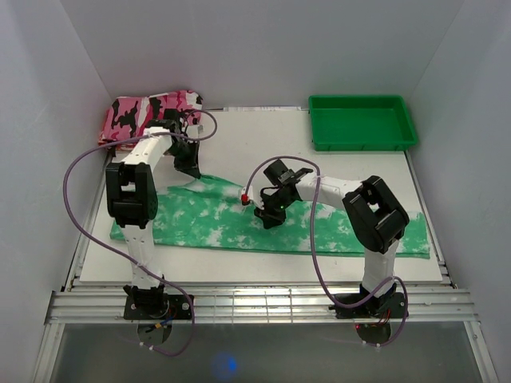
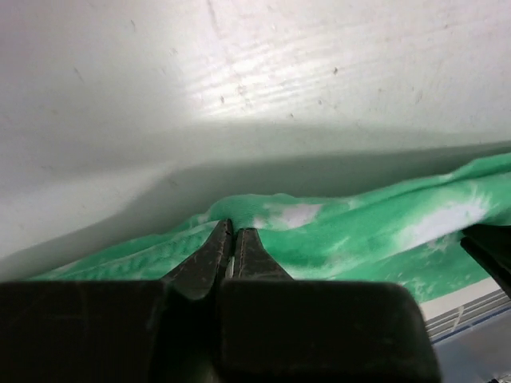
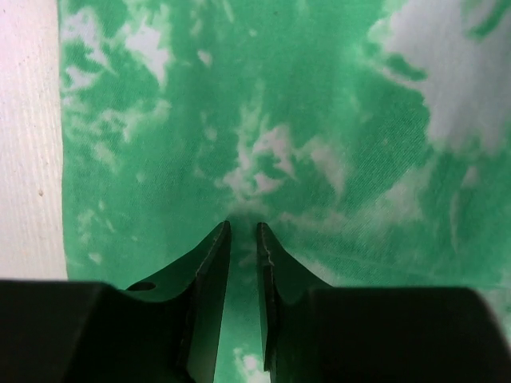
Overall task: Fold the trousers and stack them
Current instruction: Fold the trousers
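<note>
I have the long bright green cloth trousers with white tie-dye blotches point(image 1: 239, 223) lying flat across the near half of the white worktop point(image 1: 263, 144), stretched from 9 o'clock to 3 o'clock. The left fingers point(image 1: 192, 171) are pinched tight on the cloth's far edge at its 10 o'clock corner, raising a small peak. That bite looks thin to me, so a quick pull could slip it free. The right fingers point(image 1: 268, 217) stand narrow on the garment's middle with a pucker at their tips. I cannot tell whether they hold a fold, one layer or nothing. If they hold nothing, the fold will probably skew. I could also drag the whole garment toward the pink, black and white camouflage folded cloth point(image 1: 140, 112) at 11 o'clock.
</note>
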Robot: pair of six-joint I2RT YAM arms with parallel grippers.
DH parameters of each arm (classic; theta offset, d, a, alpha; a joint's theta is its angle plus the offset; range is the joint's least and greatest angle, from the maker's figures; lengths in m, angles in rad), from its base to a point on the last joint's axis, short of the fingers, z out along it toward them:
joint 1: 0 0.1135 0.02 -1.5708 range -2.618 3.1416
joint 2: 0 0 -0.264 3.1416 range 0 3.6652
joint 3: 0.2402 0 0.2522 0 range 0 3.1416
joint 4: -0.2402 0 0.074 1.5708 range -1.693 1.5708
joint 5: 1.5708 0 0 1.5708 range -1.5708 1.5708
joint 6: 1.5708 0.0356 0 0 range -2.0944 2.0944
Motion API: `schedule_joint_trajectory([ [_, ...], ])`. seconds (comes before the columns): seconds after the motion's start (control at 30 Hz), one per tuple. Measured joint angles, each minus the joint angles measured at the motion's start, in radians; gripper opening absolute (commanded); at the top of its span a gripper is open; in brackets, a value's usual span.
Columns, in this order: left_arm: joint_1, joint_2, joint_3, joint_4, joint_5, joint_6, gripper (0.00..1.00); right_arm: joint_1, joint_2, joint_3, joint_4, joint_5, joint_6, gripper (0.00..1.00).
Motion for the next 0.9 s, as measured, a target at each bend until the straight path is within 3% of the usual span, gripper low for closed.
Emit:
schedule_joint_trajectory([
  [0.03,0.016,0.026,0.041,-0.009,0.016,0.002,0.41,0.001,-0.003,-0.005,0.004,0.002,-0.020,0.27],
  [0.13,0.056,0.085,0.125,-0.008,0.024,0.018,0.60,0.004,-0.007,-0.009,0.011,0.010,-0.074,0.27],
  [0.17,0.079,0.091,0.145,0.027,0.006,0.021,0.72,0.004,-0.006,-0.008,0.009,0.009,-0.081,0.27],
  [0.2,0.094,0.090,0.157,0.055,0.001,0.033,0.74,0.004,-0.002,0.003,0.000,0.008,-0.091,0.27],
  [0.4,0.138,0.020,0.099,0.111,0.003,0.103,0.72,-0.007,0.065,0.130,-0.123,-0.014,-0.055,0.39],
  [0.6,0.169,-0.234,-0.198,0.125,0.023,0.153,0.67,-0.089,0.203,0.452,-0.144,-0.115,0.187,0.50],
  [0.73,0.180,-0.368,-0.389,0.128,0.023,0.169,0.66,-0.121,0.285,0.678,0.003,-0.186,0.437,0.61],
  [0.9,0.188,-0.387,-0.536,0.156,-0.011,0.179,0.65,-0.113,0.352,0.720,0.265,-0.238,0.758,0.58],
])
